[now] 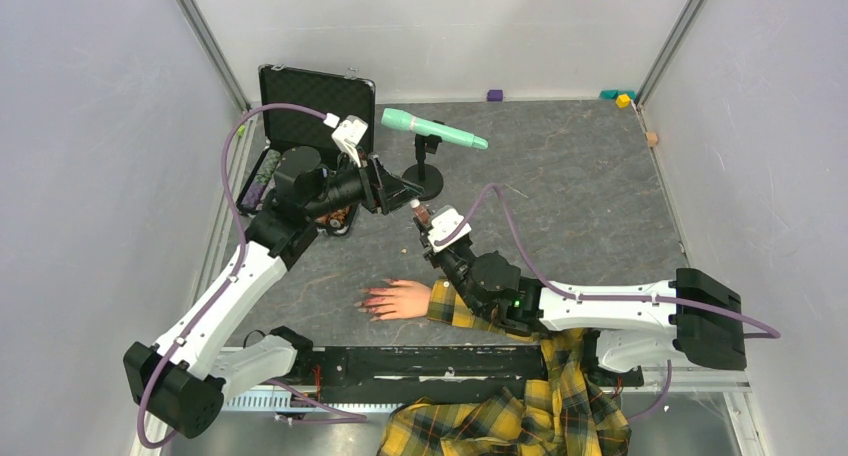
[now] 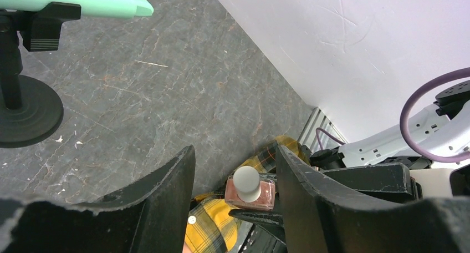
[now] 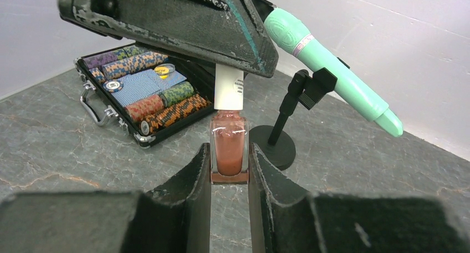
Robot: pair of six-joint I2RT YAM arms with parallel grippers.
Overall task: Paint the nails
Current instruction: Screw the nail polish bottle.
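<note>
The nails (image 1: pixel 372 301) were seen on the mannequin hand (image 1: pixel 400 299), laid on the surface (image 1: pixel 580 196) apart from both pairs of jaws, toward the arms' bases. The right jaws were clamped on the polish bottle (image 3: pixel 229 147). The left jaws were spread wide around its white cap (image 2: pixel 246 182), not yet closed. Uncapping was judged the step in hand: the cap had next to be gripped and twisted off.

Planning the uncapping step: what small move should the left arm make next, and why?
Probably close the left gripper on the white cap: it sits between the open jaws, and the right gripper is shut on the polish bottle below.
</note>
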